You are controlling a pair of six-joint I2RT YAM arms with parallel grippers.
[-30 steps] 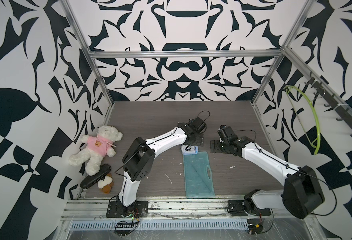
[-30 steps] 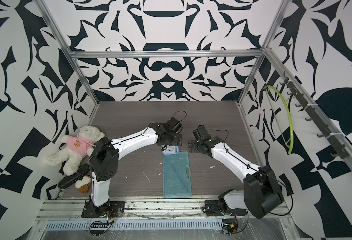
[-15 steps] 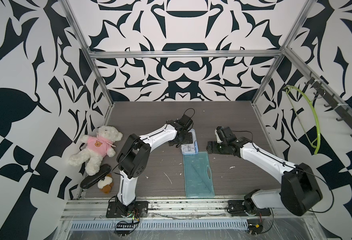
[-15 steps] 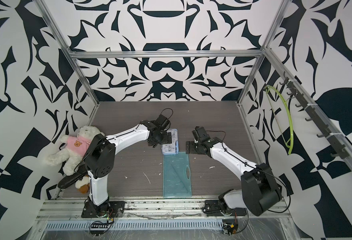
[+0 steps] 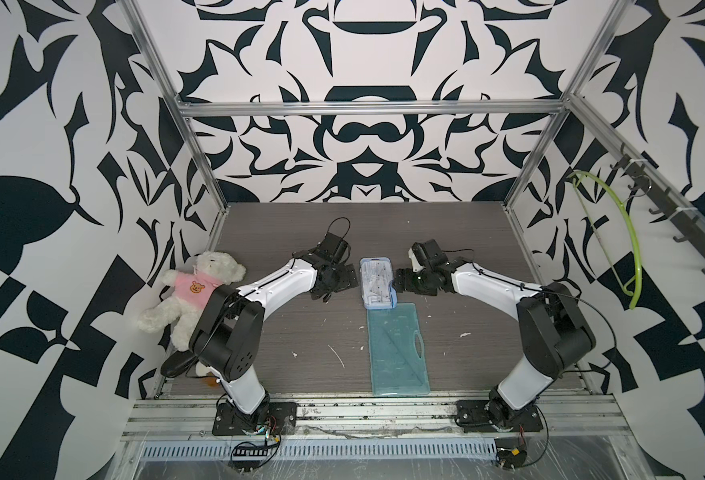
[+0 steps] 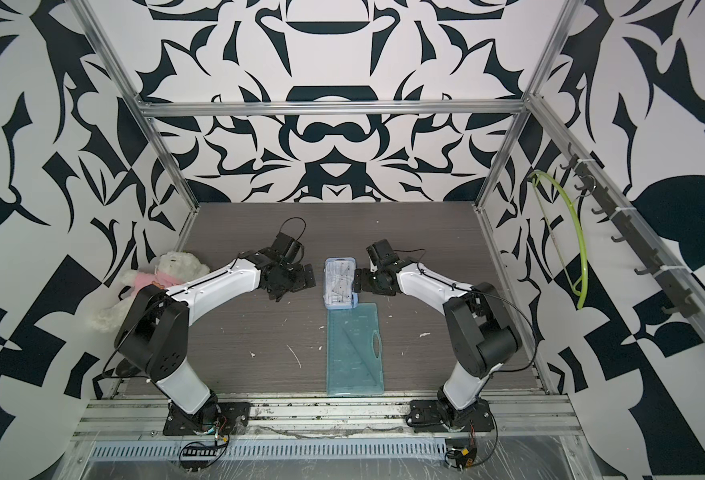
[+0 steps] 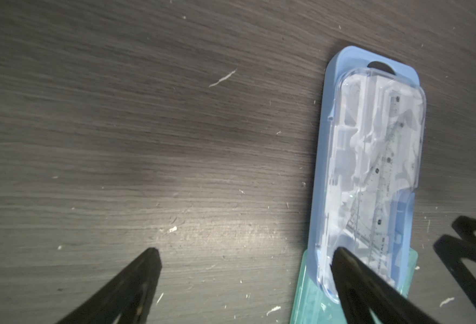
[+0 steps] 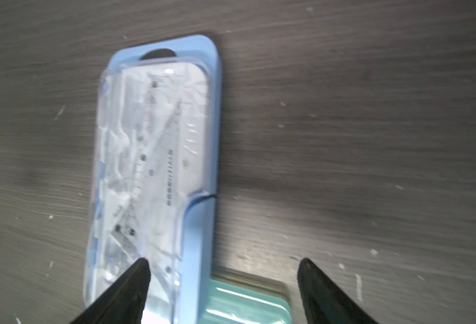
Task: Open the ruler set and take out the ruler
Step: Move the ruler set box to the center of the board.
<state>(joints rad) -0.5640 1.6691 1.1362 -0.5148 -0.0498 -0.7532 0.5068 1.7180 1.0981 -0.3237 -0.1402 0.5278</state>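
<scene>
Black-and-white patterned walls point(image 5: 363, 62) enclose a dark wood-grain table point(image 5: 300, 232). At its left edge lies a white teddy bear point(image 5: 192, 291) in a pink shirt. Mid-table a teal case point(image 5: 398, 349) lies flat. The blue ruler set point(image 5: 377, 282), with rulers visible under its clear cover, rests at the case's far end and overlaps it. The left gripper point(image 7: 246, 252) sits just beside the set, jaws wide apart, holding nothing. The right gripper point(image 8: 223, 262) is at the set's opposite edge, jaws apart, one finger over the cover.
</scene>
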